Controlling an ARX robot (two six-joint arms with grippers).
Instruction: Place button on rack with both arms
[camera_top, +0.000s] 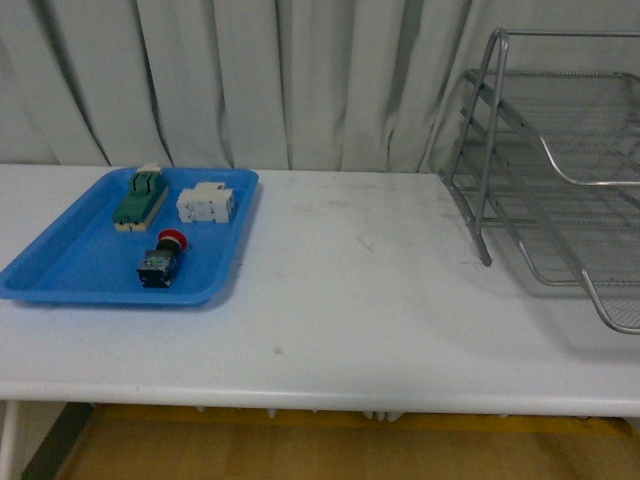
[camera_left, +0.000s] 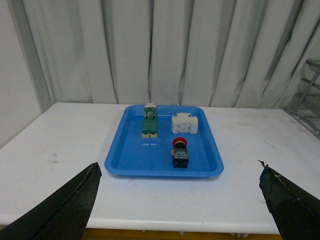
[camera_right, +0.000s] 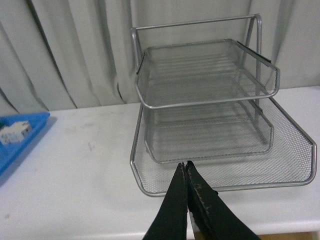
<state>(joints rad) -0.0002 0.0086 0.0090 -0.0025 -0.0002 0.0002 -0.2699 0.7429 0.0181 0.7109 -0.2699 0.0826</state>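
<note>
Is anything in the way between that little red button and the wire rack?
Nothing visible. The button lies in the blue tray, and only open table runs from there to the rack. The tray's low rim is all it must clear.

Red-capped button (camera_top: 163, 256) on side; rack (camera_top: 560, 170) empty.

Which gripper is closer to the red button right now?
Left. The left gripper is open, facing the button in the blue tray; the right gripper is shut at the rack's front edge, well away from the tray.
</note>
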